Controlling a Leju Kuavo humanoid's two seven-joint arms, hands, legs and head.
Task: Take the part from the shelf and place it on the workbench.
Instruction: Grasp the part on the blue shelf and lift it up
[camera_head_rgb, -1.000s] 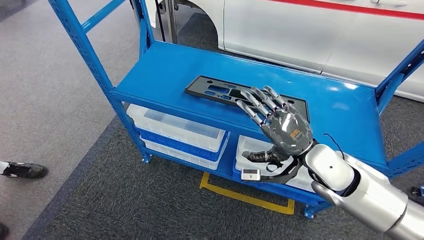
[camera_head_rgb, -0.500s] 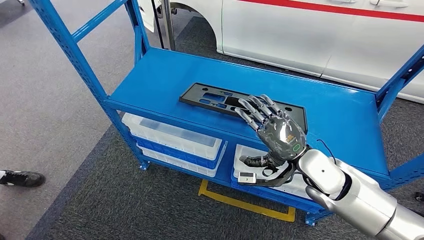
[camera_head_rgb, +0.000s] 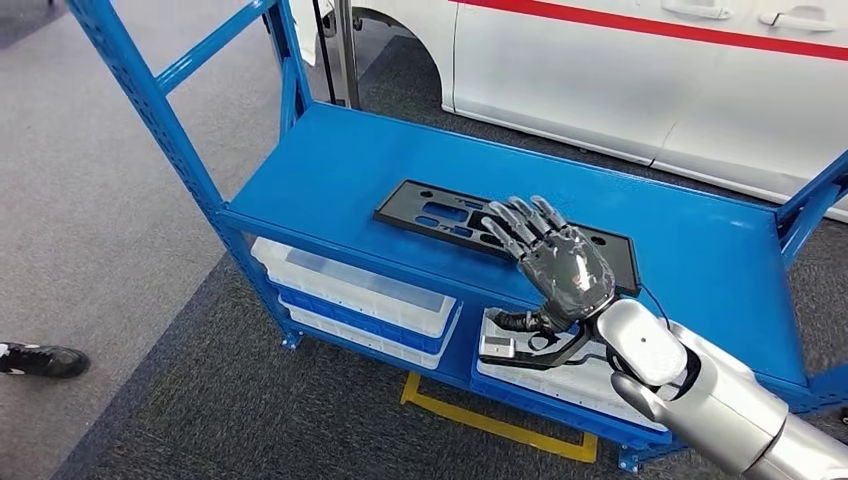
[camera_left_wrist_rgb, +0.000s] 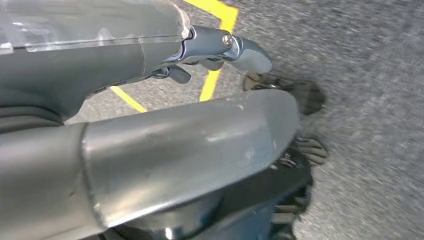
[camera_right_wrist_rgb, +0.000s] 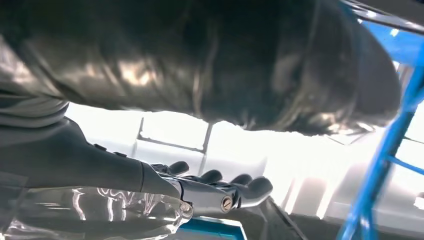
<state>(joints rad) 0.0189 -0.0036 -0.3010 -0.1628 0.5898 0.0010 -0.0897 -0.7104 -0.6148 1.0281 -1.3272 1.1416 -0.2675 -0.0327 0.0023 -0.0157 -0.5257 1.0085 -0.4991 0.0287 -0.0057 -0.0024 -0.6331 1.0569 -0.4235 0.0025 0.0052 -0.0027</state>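
Flat black plastic part (camera_head_rgb: 450, 216), long and rectangular with cut-out slots, lies on the blue shelf (camera_head_rgb: 330, 170) near its front edge. Right robot hand (camera_head_rgb: 552, 262) hovers over the part's right half, fingers spread, gripping nothing. Left robot hand (camera_left_wrist_rgb: 220, 50) hangs over the floor, fingers extended.

A blue metal shelf rack (camera_head_rgb: 330, 175) stands on grey carpeted floor (camera_head_rgb: 90, 230). On the rack's upper deck lies a flat black plastic part (camera_head_rgb: 440, 212) with cut-out openings, set lengthwise near the deck's front edge. On the rack's lower deck, beneath the part, sit stacked white and blue bins (camera_head_rgb: 350, 292), side by side with a second white bin (camera_head_rgb: 560, 385). On the floor in front of the rack runs a yellow tape line (camera_head_rgb: 480, 420).
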